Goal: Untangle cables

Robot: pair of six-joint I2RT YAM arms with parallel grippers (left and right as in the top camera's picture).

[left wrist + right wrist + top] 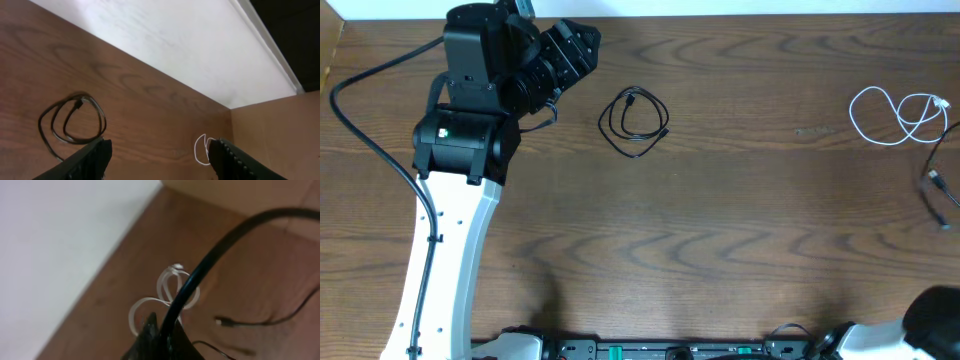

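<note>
The black cable (633,122) lies in a small coil on the wooden table, back centre. It also shows in the left wrist view (72,122). The white cable (898,115) lies looped at the far right, well apart from the black one, and shows in the right wrist view (170,291) and small in the left wrist view (202,149). My left gripper (575,48) hangs open and empty above the table, left of the black coil; its fingers (160,157) frame bare wood. My right gripper (152,327) looks shut on another black cable, short of the white loops.
The black cable in my right gripper crosses the right wrist view. A thin black cord with a plug (938,188) lies at the table's right edge, also in the right wrist view (226,322). The right arm's base (932,325) sits bottom right. A white wall (190,45) borders the far edge.
</note>
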